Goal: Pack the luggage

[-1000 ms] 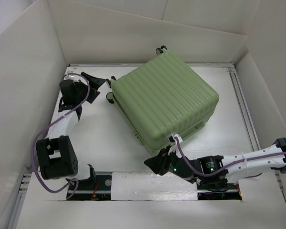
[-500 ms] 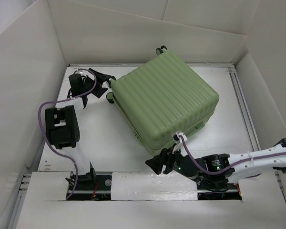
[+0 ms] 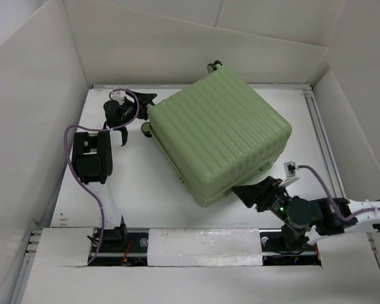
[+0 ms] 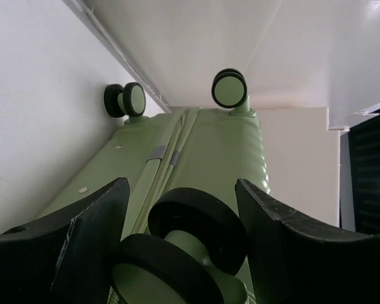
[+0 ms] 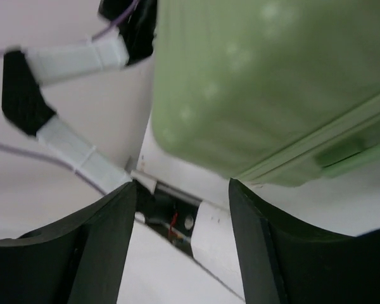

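Left pincer (image 4: pixel 182 190) brought onto a wheel (image 4: pixel 196 231); right pincer (image 5: pixel 182 185) opened and moved along the luggage (image 3: pixel 218 136).

The luggage lies shut and askew on the middle of the worktop (image 3: pixel 145 183), its wheeled end turned toward the far-left corner. Within the last second the left arm has been swung to that end, and the right pincer has been opened wide and shifted from the near corner to the near-right side. It is judged that a hold on the wheel is being taken to shift or steady the case. Only in the left wrist view is the wheel seen between the part-closed jaws; whether it is gripped cannot be told. Only in the right wrist view is the right pincer shown to hold nothing.
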`<control>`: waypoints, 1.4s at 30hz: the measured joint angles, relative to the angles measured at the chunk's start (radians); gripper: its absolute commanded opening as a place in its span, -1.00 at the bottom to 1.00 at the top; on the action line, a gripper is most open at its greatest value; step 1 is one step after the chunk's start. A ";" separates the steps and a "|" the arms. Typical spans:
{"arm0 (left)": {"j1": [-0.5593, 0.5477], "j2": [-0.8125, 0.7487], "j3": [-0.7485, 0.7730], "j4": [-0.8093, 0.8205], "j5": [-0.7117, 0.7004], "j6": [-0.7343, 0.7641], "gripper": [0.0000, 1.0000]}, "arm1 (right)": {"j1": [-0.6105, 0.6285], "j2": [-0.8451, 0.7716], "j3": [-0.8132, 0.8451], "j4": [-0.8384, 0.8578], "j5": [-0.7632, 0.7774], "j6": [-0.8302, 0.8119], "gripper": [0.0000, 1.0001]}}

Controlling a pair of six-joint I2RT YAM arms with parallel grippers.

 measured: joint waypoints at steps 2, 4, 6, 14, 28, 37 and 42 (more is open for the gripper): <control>0.000 0.002 -0.018 0.041 -0.007 -0.026 -1.00 | -0.032 -0.066 -0.007 -0.069 0.032 0.055 0.05; 0.000 -0.001 -0.039 0.075 -0.016 -0.042 -1.00 | -0.092 -0.112 -0.022 -0.121 0.050 0.091 -0.05; 0.004 -0.021 -0.063 0.081 -0.021 -0.045 -1.00 | -0.171 -0.117 -0.034 -0.161 0.045 0.106 -0.34; 0.047 -0.323 -0.165 -0.131 -0.036 0.072 -1.00 | -0.464 0.120 -0.059 -0.177 -0.125 0.064 -0.42; 0.101 -0.986 -0.322 -0.662 -0.255 0.413 -1.00 | -1.126 0.529 0.082 0.043 -0.609 -0.460 -0.41; 0.105 -1.195 -0.526 -0.781 -0.394 0.488 -1.00 | -1.217 0.528 0.144 0.066 -0.664 -0.634 0.04; 0.104 -1.189 -0.582 -0.777 -0.402 0.521 -1.00 | -1.146 0.140 -0.051 0.128 -0.734 -0.563 -0.30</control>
